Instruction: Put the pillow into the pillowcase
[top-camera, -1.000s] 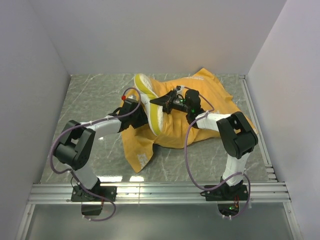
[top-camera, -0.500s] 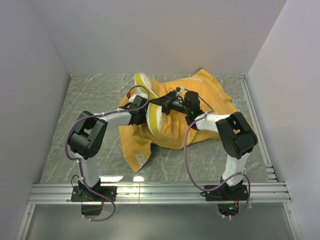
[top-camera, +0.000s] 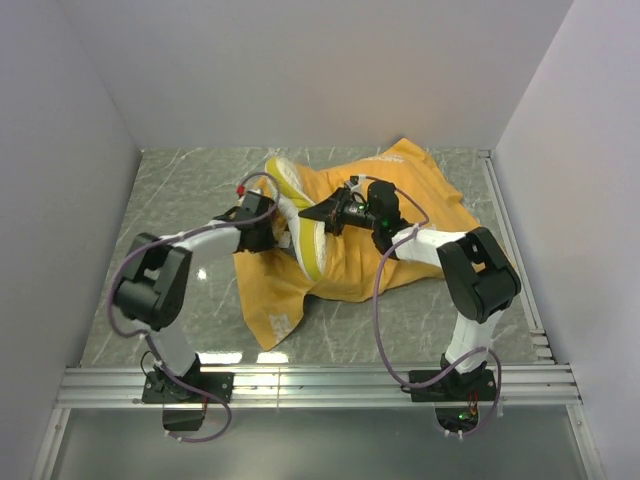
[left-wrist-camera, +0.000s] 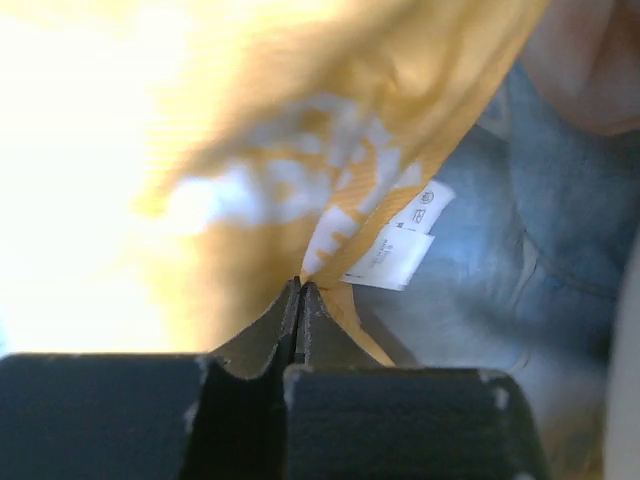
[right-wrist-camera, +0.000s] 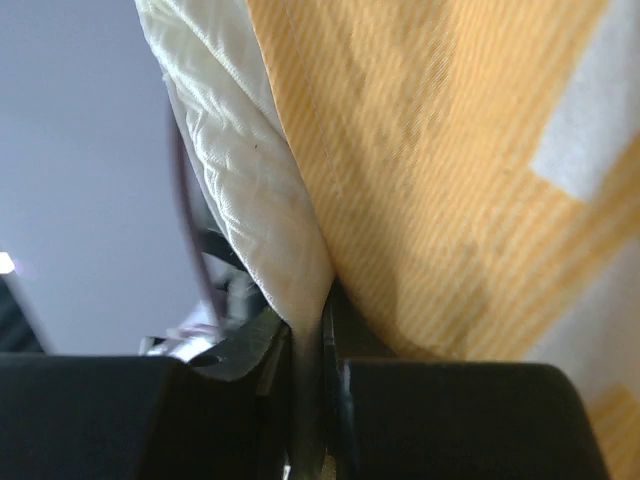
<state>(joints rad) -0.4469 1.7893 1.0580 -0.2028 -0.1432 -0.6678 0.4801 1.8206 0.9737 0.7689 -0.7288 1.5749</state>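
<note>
1. The pillowcase (right-wrist-camera: 430, 150) is matt orange-yellow cloth with a fine ribbed weave, just right of the right fingers (right-wrist-camera: 245, 350).
2. The pillow (right-wrist-camera: 250, 160), pinched between them, is cream-white cloth, crinkled and faintly sheeny.
3. The left fingers (left-wrist-camera: 262, 335) look like matt dark plastic; the label (left-wrist-camera: 395, 250) up-right of them is smooth and white.
4. The surface (top-camera: 190, 190) is glossy, grey and marble-patterned.

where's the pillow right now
In the top view the pillow is up on edge mid-table, amid the orange-yellow folds of the pillowcase, with the left gripper just to its left and the right gripper pinching it from the right.
</note>
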